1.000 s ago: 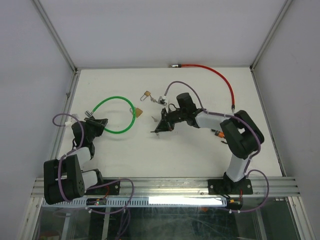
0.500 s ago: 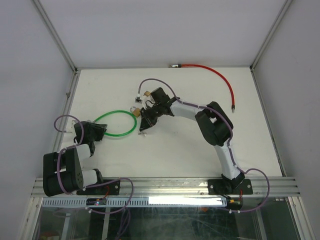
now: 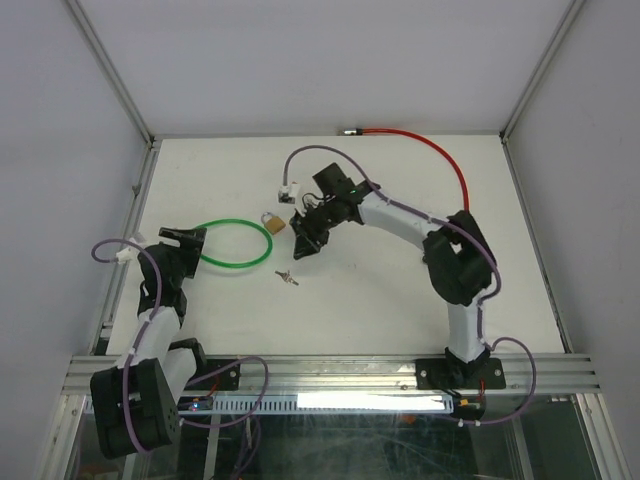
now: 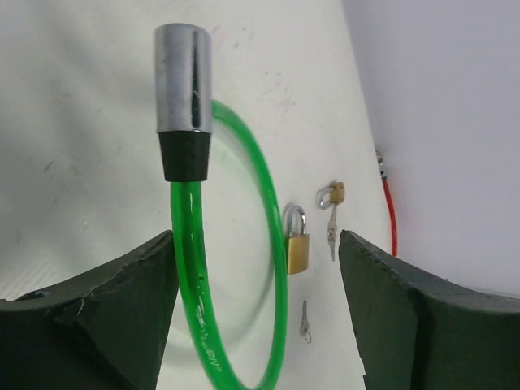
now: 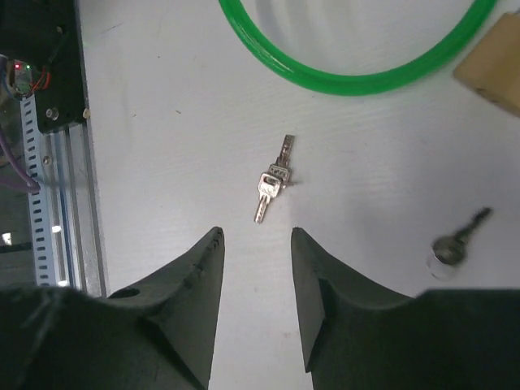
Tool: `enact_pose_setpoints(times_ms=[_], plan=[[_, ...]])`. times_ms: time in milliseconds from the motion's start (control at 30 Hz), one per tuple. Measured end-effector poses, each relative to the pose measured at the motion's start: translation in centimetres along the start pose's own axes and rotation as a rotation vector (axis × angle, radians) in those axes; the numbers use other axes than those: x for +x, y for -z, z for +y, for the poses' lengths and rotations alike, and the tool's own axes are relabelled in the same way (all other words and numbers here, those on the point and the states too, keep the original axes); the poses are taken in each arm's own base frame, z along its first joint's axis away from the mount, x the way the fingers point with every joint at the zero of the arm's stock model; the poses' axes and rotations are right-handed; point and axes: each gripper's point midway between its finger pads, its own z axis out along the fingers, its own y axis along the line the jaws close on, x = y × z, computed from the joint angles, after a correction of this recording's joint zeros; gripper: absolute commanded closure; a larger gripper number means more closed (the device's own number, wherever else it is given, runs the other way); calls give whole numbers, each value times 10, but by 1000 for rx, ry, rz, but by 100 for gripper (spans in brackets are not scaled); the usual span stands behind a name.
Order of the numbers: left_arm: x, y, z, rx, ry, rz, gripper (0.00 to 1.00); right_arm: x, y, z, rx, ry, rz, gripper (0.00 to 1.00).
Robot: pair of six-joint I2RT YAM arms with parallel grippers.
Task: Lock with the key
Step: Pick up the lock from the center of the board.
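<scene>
A green cable loop is in the air just above the white table, its metal end cap pointing away in the left wrist view. My left gripper is open, and the green cable runs between its fingers close to the left one. A brass padlock lies against the loop's right side. A pair of small keys lies loose on the table. My right gripper hovers open just beyond them, holding nothing. Another key lies to its right.
A second small padlock with hanging keys lies behind the brass one. A red cable curves along the back right. The metal rail borders the near edge, and white walls enclose the table.
Both grippers have opened. The right one has let the keys fall to the table and pulled back a little. The left one has released the green cable and shifted.
</scene>
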Motion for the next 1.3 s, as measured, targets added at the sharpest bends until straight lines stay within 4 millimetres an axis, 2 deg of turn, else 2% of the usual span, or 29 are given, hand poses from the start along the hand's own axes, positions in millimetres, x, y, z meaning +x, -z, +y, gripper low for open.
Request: enact_pose_setpoints(times_ms=[100, 233, 333, 400, 467, 533, 667, 833, 1033, 1300], plan=[[-4, 9, -14, 62, -11, -22, 19, -17, 54, 12, 46, 102, -84, 59], [2, 17, -22, 127, -26, -1, 17, -30, 134, 31, 136, 262, -227, 49], [7, 19, -24, 146, -31, 27, 16, -21, 190, 40, 229, 343, -332, 40], [9, 20, -26, 159, -34, 37, 14, -8, 222, 40, 299, 368, -398, 36], [10, 22, -24, 153, -32, 37, 12, 8, 243, 36, 366, 367, -447, 36], [11, 22, -18, 124, -22, 38, 9, 22, 255, 33, 402, 351, -474, 36], [14, 22, 10, -11, 17, 40, 2, 36, 265, 24, 422, 310, -498, 36], [20, 26, 40, -157, 66, 46, 1, 48, 286, 11, 480, 271, -522, 35], [21, 31, 48, -224, 95, 49, 1, 65, 291, 1, 524, 250, -492, 35], [13, 36, 32, -182, 80, 36, 1, 97, 289, -20, 610, 172, -380, 35]])
